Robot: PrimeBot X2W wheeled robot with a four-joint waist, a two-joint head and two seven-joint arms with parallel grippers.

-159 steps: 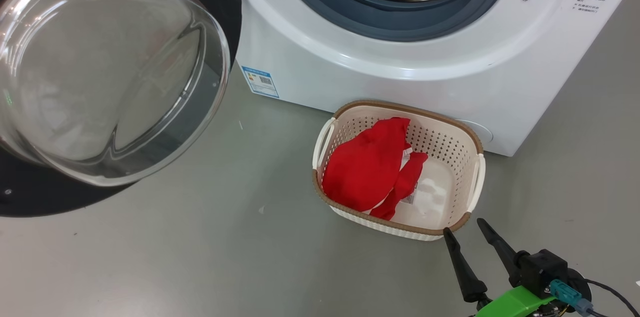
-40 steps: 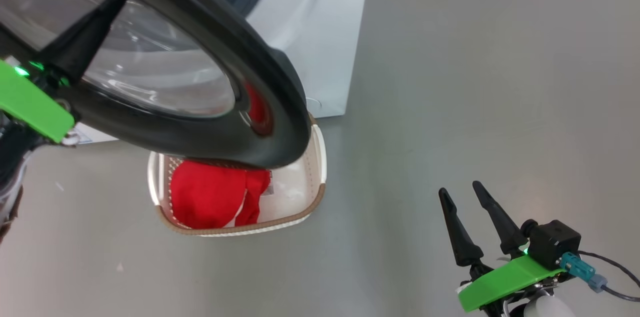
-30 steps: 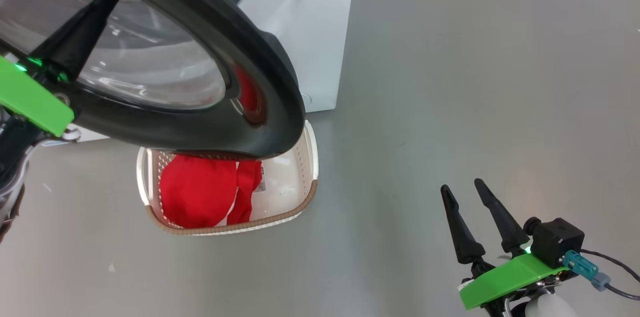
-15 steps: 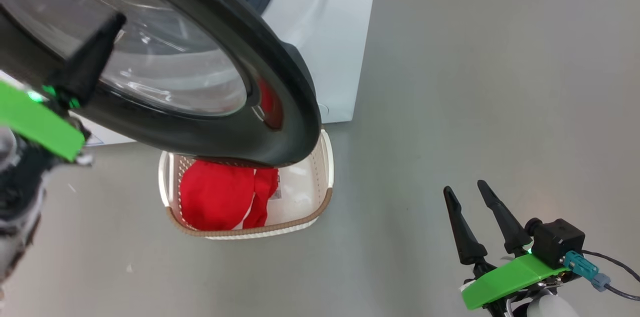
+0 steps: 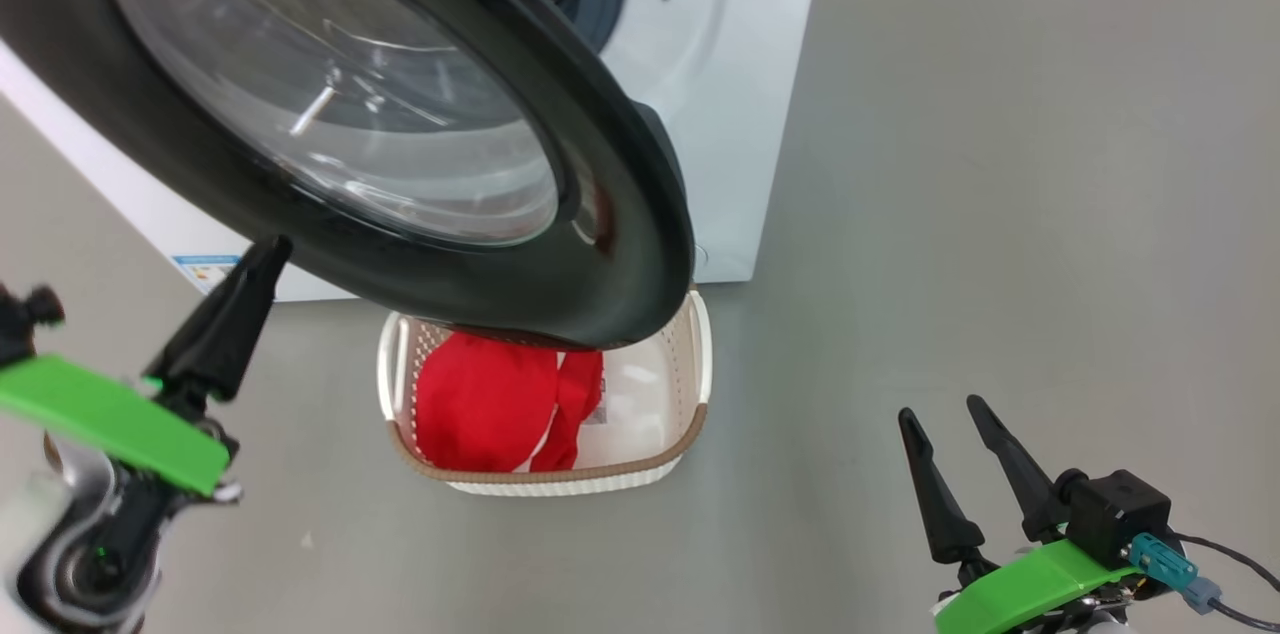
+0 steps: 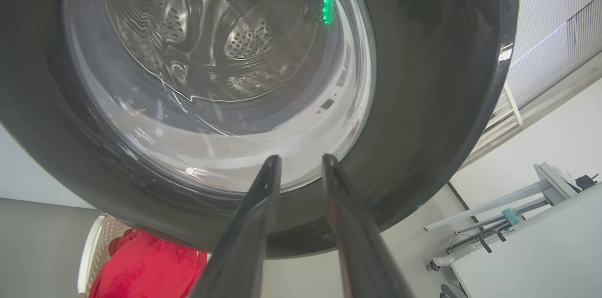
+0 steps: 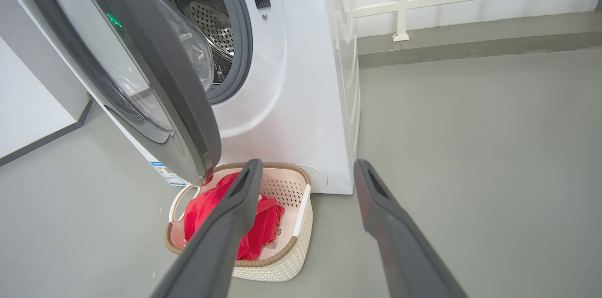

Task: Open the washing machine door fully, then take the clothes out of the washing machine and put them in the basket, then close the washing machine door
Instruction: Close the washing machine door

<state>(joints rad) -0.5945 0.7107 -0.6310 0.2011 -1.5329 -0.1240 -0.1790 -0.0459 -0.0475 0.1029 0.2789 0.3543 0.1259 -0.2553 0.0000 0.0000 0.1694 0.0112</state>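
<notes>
Standing ajar, the washing machine door [image 5: 625, 244] overhangs the basket [image 5: 552, 476] of clothes [image 5: 485, 404].

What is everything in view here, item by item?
washing machine: one, white, back of the scene, steel drum seen through its opening
door: one, black rim with clear glass, partly swung open, lower edge over the basket's back rim
basket: one, cream with brown rim, on the floor before the machine
clothes: one heap, red with some white, inside the basket; number of pieces unclear
label: one, blue, low on the machine's front
floor: grey, all round
railing: one, white, behind the machine
left hand: one, dark fingers slightly apart, by the door's outer face, holding nothing
right hand: one, dark fingers open, over bare floor, holding nothing
</notes>
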